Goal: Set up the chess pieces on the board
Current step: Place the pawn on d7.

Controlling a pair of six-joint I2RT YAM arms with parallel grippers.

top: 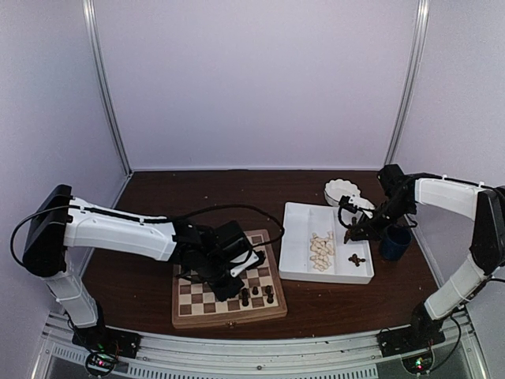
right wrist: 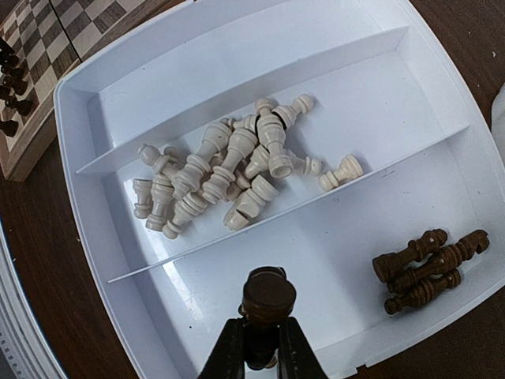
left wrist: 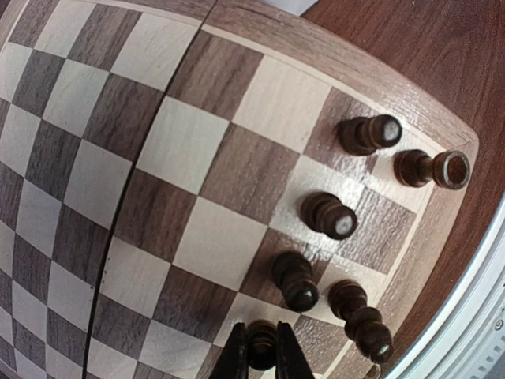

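The board (top: 197,304) lies in front of my left arm. Several dark brown chess pieces (left wrist: 329,215) stand in its near right corner (top: 255,292). My left gripper (left wrist: 260,357) is shut on another dark piece (left wrist: 261,341) beside them, low over a square near the board's edge (top: 234,287). My right gripper (right wrist: 260,351) is shut on a dark piece (right wrist: 269,295), held base up above the white tray's (right wrist: 102,253) right compartment (top: 348,234). Cream pieces (right wrist: 221,170) lie heaped in the middle compartment (top: 320,251). A few dark pieces (right wrist: 426,268) lie at the right compartment's near end (top: 357,258).
A white bowl (top: 345,192) sits behind the tray (top: 300,237), and a dark blue cup (top: 394,243) stands right of it under my right arm. The board's corner (right wrist: 47,39) shows beside the tray. A metal rail (top: 260,347) runs along the table's near edge.
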